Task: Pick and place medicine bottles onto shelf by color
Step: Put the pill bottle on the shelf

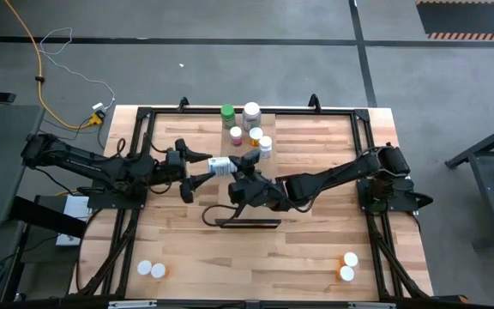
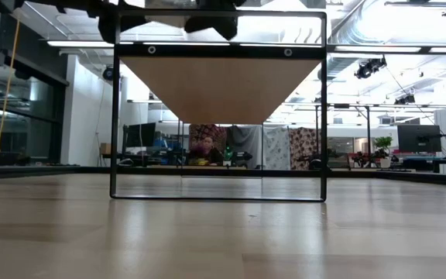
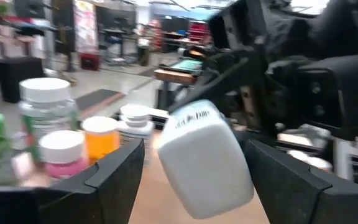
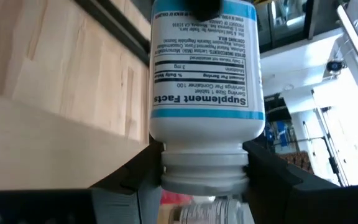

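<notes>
Step in hand appears to be a transfer above the tabletop (image 1: 316, 249): the right end effector (image 4: 201, 180) pinches a white bottle (image 1: 219, 166) by its neck, body projecting between the spread fingers of the left end effector (image 1: 197, 168) — not yet closed on it. Other bottles (image 1: 245, 124) stand grouped at the far edge, with pairs at the near corners. Next move, in my judgement — the left fingers close on the body before the right releases, then carry to the shelf (image 2: 219, 85).

White bottle (image 4: 207, 93), blue-banded label, black print; green-capped bottle (image 1: 227, 112) at 12 o'clock; orange bottle (image 3: 100, 138); pink bottle (image 3: 63, 155); pale striped wood desk (image 1: 316, 249).
</notes>
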`<action>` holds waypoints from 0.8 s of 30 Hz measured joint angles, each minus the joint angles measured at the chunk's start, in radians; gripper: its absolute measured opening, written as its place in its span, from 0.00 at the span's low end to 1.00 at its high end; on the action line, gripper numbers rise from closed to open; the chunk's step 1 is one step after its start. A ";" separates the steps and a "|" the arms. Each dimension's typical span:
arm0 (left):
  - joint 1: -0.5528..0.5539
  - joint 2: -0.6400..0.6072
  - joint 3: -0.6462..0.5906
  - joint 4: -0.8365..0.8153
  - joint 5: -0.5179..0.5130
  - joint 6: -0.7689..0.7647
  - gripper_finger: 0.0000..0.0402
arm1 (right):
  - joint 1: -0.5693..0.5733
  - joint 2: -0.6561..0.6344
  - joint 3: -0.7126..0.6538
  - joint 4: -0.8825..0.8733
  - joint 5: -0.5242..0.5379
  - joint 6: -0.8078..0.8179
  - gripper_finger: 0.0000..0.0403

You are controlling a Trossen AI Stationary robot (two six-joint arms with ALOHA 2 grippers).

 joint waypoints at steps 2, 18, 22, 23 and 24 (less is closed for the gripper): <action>0.000 -0.002 0.000 -0.001 0.042 -0.014 0.66 | 0.000 0.000 0.000 0.033 -0.015 -0.017 0.42; 0.005 -0.001 -0.001 0.036 0.055 -0.032 0.52 | -0.002 -0.001 0.000 0.050 -0.035 -0.021 0.43; 0.014 -0.001 -0.001 0.035 0.056 -0.034 0.42 | -0.003 -0.001 0.000 0.050 -0.032 -0.020 0.46; 0.014 -0.001 -0.001 0.035 0.056 -0.032 0.40 | -0.003 -0.001 0.000 0.050 -0.032 -0.019 0.47; 0.014 -0.001 -0.001 0.035 0.056 -0.027 0.39 | -0.003 -0.002 0.000 0.050 -0.032 -0.019 0.48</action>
